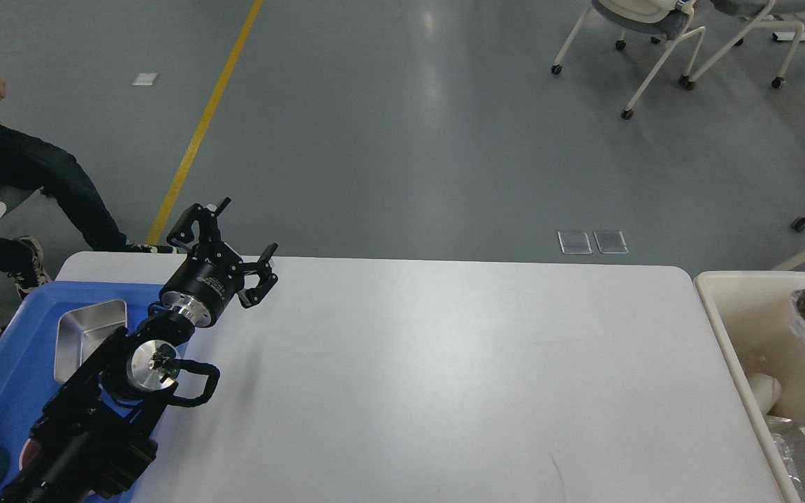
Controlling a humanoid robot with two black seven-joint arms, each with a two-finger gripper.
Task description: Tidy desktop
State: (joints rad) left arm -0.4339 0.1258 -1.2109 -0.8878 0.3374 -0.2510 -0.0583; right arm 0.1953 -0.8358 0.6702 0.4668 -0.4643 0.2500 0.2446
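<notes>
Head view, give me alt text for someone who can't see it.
A black left gripper, fingers spread and holding nothing, hovers over the far left corner of a white desktop. A blue tray with a metal pan sits at left, a cream bin of crumpled waste at right.

Tray point(11, 363) lies on the tabletop point(444, 377) in front and left of the left fingers point(217, 213); bin point(738, 328) stands far right of them.
</notes>
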